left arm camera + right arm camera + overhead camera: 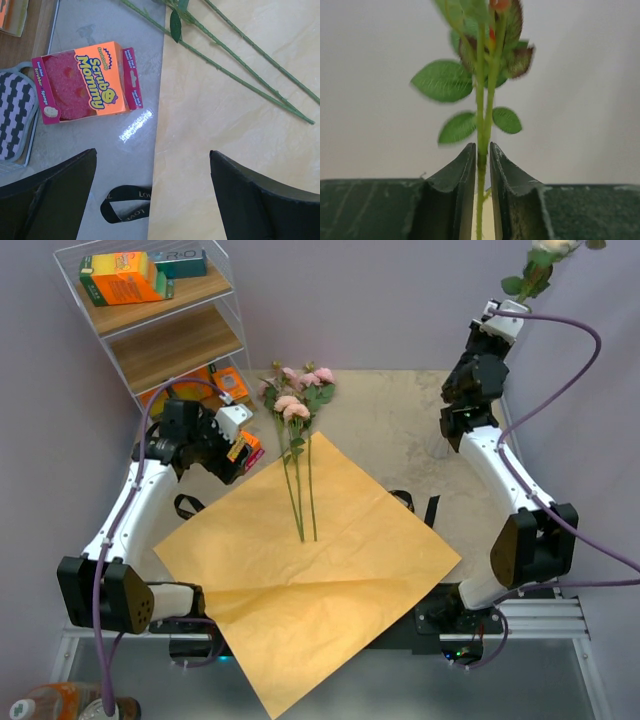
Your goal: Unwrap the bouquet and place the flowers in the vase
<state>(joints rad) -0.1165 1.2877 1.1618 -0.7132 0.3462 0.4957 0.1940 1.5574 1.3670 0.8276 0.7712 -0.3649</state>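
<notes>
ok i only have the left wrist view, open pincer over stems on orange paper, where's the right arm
observer: up high at the far right, right pincer closed on one flower, stem upright.
operator: do my stems have blooms
observer: yes, pink blooms lie beyond the paper, off its far corner.
operator: and the vase
observer: its base shows faintly beside the right arm in the top view.

I have the paper sheet [320, 580] spread flat on the bench [400, 430]. The flowers [293, 408] lie across its far corner, stems on the sheet, blooms past its edge. Left of the sheet sit a sponge box [82, 82] and a ribbon loop [125, 204], with the shelf rack [170, 340] behind. My left end effector [152, 155] hangs over the sheet's left edge. Far right, my right end effector [482, 150] grips a single flower [480, 125] upright, above the bench.
</notes>
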